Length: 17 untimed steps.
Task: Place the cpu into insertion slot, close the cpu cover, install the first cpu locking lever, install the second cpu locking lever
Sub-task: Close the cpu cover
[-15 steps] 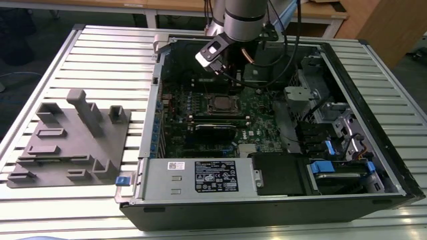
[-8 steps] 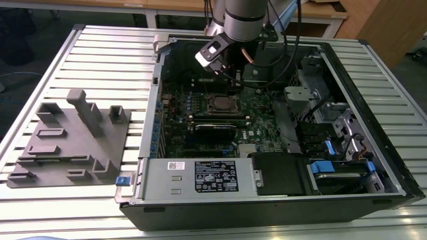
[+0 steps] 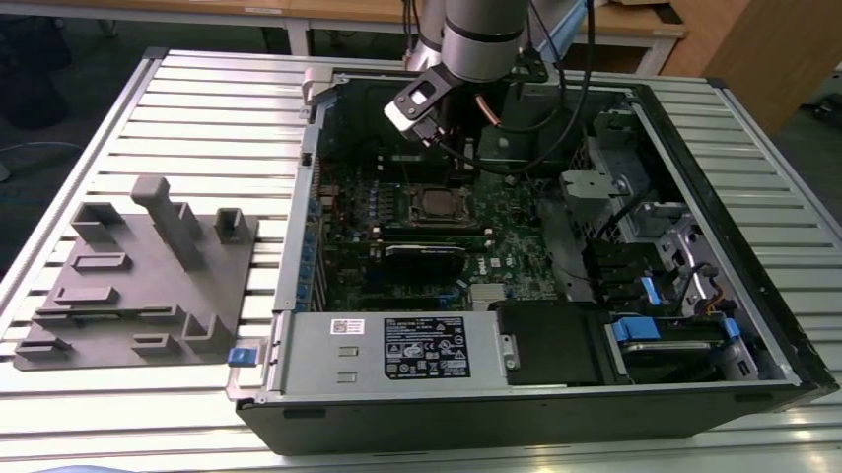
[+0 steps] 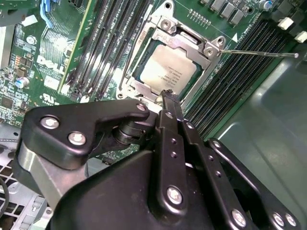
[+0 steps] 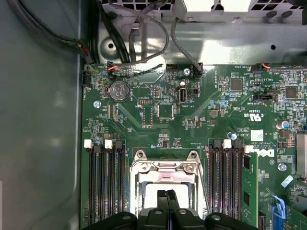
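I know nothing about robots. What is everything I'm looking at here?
case: one, black, open, on the slatted table.
board: one, green, inside the case.
cover: one, silver frame, on the board.
cpu: one, silver-grey, seen through the cover's window.
memory slots: two banks, black, either side of the cpu.
lever: one, thin silver rod, jutting from the cover over memory slots.
card: one, long, black, on the board.
power box: one, silver, at the case's edge.
fixture: one, grey, on the table at the exterior view's left.
arm: one, silver-grey, reaching into the case.
hand: one, black, shut, close over the cover.
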Each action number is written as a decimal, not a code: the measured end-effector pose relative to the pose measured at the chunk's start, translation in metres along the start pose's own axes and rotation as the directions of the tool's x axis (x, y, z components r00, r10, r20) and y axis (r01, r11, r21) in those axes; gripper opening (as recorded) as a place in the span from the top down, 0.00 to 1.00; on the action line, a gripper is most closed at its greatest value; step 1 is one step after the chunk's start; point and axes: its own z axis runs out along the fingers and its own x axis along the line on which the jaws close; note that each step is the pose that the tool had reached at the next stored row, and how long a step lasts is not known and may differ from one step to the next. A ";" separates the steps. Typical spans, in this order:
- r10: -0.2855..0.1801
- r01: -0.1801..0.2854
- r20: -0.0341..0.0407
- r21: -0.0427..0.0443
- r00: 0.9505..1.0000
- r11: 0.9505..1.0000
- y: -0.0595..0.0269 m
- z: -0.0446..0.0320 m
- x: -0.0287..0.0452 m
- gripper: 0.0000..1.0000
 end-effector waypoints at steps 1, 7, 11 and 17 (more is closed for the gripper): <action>0.000 0.000 0.000 0.000 1.000 1.000 -0.0007 0.0002 0.0000 0.90; 0.000 0.000 0.000 0.000 1.000 1.000 -0.0114 0.0048 -0.0002 0.90; 0.000 0.000 0.000 0.000 1.000 1.000 -0.0117 0.0099 -0.0002 0.90; 0.000 0.000 0.000 0.000 1.000 1.000 -0.0134 0.0125 -0.0002 0.90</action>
